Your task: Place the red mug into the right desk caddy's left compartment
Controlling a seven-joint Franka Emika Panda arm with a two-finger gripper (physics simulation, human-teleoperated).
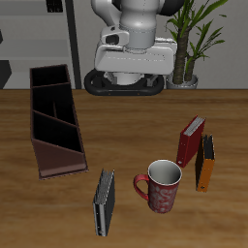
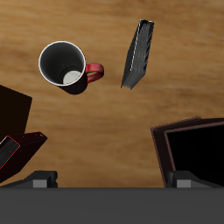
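Near the table's (image 1: 124, 126) front edge, the red mug (image 1: 162, 186) stands upright, mouth up, its loop handle pointing toward the dark book (image 1: 104, 201) standing upright beside it. The gripper is raised well above; in the wrist view only the finger bases show, far apart, so the jaws are open. The mug lies off-centre from the jaws, toward the front. The right desk caddy (image 1: 52, 116) lies well apart, its long axis running front to back. A red upright book (image 1: 191, 139) stands beyond the mug.
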